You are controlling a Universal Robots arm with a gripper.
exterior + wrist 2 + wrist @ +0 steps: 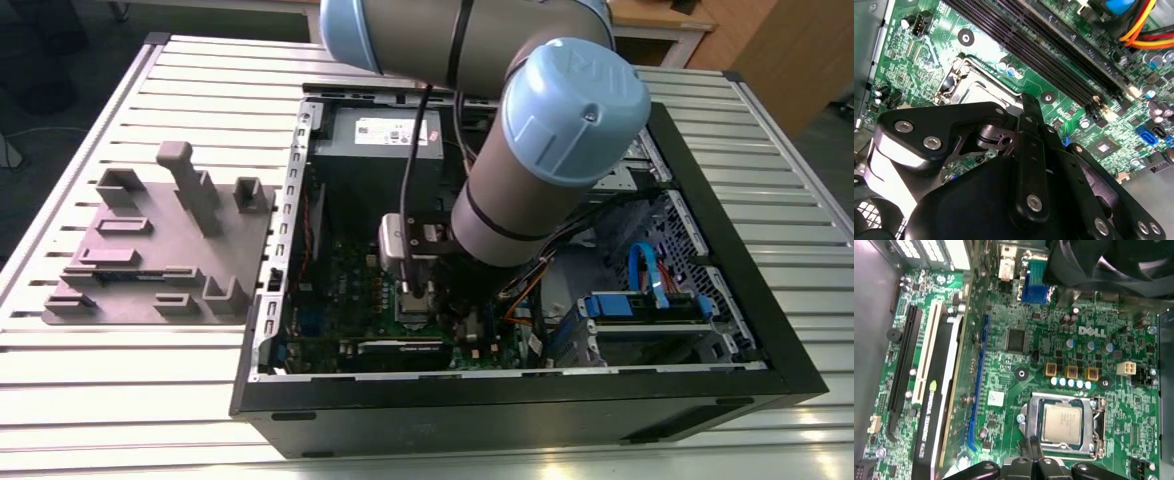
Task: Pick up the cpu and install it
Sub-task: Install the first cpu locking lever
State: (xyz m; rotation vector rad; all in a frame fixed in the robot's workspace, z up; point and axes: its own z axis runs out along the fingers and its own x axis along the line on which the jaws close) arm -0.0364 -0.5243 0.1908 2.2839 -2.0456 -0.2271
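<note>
Jaws are shut on nothing; the gripper [1034, 460] hangs just beside the socket [1063, 424] on the green board [1004, 375], where the chip [1061, 422] lies flat. Seating well probably means keeping it level and square

White logo lettering [1095, 331] on the motherboard [999, 315]

We see the cpu [1062, 423], pale silvery with a darker edge, inside a shiny metal socket frame [1028, 423] on the green motherboard [1004, 375]. The gripper [1024, 165] is glossy black with silver screws. At nine o'clock in the exterior view, a grey-purple fixture [160, 250] lies on the white slatted tabletop [120, 400]; the arm [534, 150] is pale blue and grey.
</note>
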